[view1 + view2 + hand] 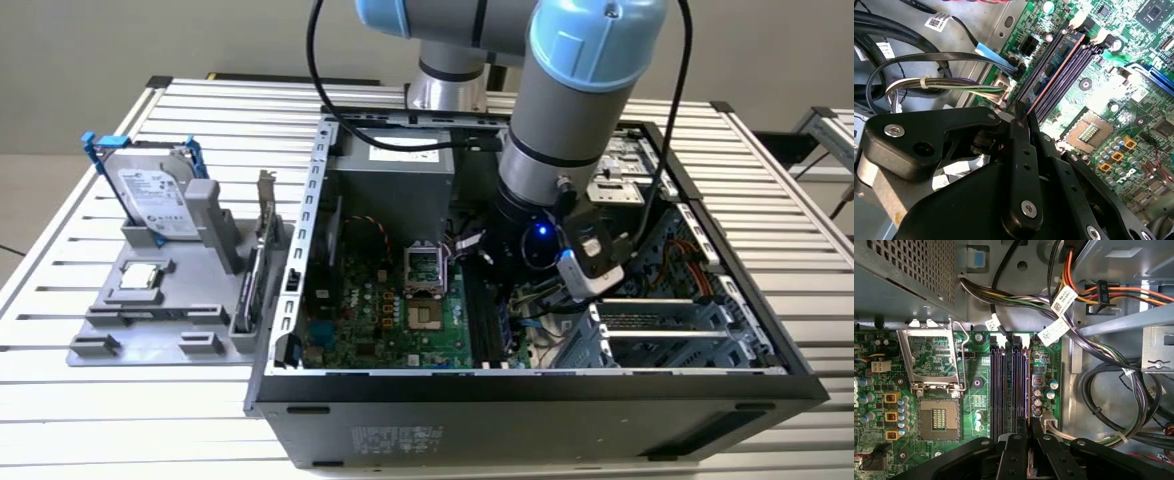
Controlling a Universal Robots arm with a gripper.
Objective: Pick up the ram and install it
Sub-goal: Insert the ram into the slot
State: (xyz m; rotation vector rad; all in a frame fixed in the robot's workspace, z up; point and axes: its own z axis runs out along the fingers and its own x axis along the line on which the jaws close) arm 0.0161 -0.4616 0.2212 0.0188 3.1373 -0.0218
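The ram (1054, 70) is a thin dark stick standing on edge in the outermost memory slot of the green motherboard (979, 390), on the side nearest the cable bundle. In the first wrist view the ram (1027, 385) appears edge-on, running from its white latch down to my fingertips. My gripper (1029, 432) has its black fingers (1015, 450) pinched close on the ram's near end. The same grip shows at the gripper (1019, 120) in the second wrist view. In the exterior view the gripper (497, 295) reaches deep into the open computer case (534, 385).
Cable bundles (1104, 390) crowd the side of the slots away from the CPU socket (938, 417). The power supply (394, 185) stands at the case's back. On the exterior view's left, a grey fixture (100, 335) holds a hard drive (154, 195) and an expansion card (260, 265).
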